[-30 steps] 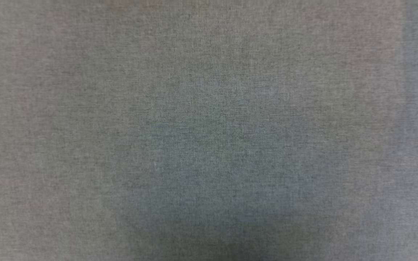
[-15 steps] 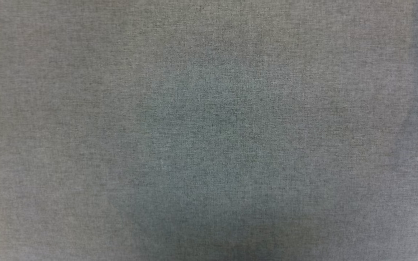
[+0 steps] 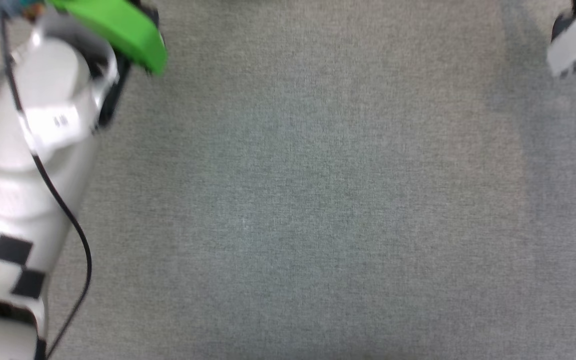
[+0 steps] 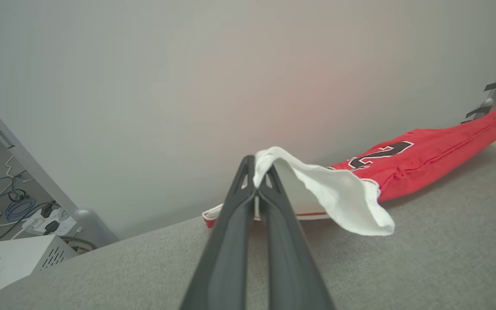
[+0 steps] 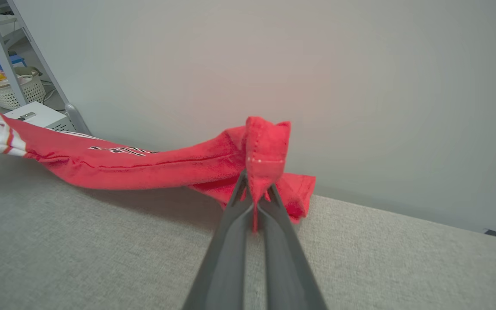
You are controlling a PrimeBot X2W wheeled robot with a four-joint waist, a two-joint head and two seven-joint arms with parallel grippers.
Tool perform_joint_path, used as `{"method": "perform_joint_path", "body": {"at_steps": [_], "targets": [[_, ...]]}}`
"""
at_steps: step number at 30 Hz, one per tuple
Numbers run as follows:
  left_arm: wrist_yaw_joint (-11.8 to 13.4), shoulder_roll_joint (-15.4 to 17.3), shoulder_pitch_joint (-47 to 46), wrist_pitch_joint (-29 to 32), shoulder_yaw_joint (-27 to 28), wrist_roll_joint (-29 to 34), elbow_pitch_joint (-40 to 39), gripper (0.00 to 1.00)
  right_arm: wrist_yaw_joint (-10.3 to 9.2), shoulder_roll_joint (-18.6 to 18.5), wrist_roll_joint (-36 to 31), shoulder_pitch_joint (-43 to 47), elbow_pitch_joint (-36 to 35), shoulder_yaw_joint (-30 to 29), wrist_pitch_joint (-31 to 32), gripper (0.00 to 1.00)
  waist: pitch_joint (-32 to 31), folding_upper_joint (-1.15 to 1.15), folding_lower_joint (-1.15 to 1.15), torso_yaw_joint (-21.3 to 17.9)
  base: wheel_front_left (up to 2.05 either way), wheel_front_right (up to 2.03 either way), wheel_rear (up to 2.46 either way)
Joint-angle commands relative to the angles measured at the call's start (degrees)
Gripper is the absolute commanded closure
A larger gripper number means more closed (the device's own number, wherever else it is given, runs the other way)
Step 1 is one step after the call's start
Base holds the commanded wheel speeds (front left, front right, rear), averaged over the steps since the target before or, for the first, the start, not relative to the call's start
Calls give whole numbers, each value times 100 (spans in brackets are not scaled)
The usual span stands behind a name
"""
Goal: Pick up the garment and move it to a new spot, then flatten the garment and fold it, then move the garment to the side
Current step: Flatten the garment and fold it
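Left pincer (image 4: 254, 172) clamping together on white sleeve (image 4: 342, 193) of red Bulls jersey (image 4: 424, 165). Sleeve is draping off to one side of my tips. Right pincer (image 5: 254, 183) clamping on red hem corner (image 5: 267, 142), which is poking up past tips. Jersey is sagging between both pincers, its middle resting on grey fabric surface (image 5: 101, 241) below. Judging it light, limp and stretchy, not slippery. Stitched edges are probably giving the firmest hold.

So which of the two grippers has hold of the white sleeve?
The left gripper: it is shut on the white sleeve of the garment, while the right gripper pinches a red corner instead.
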Motion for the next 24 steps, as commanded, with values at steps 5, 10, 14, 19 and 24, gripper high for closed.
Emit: {"method": "perform_joint_path", "body": {"at_steps": [5,10,14,19,24], "targets": [[184,185,1385,39,-75,-226,-264,100,-6,-191,585,1084,-151,212,159,100,-1163,0,1,172,0,0,0],[309,425,2404,279,-107,-485,-604,100,-6,-345,1035,1859,-283,361,319,100,-1604,0,1,223,0,0,0],[369,655,3126,566,-184,-665,-1043,100,-6,-460,1310,2354,-325,397,422,100,-1885,0,1,271,0,0,0],[473,955,3967,949,-308,-869,-1713,100,-6,-535,1551,2922,-246,351,518,100,-2203,0,1,342,0,0,0],[566,1233,4665,1417,-491,-1059,-2354,100,-6,-606,1822,3461,-272,340,675,100,-2508,0,1,410,0,0,0]]}}
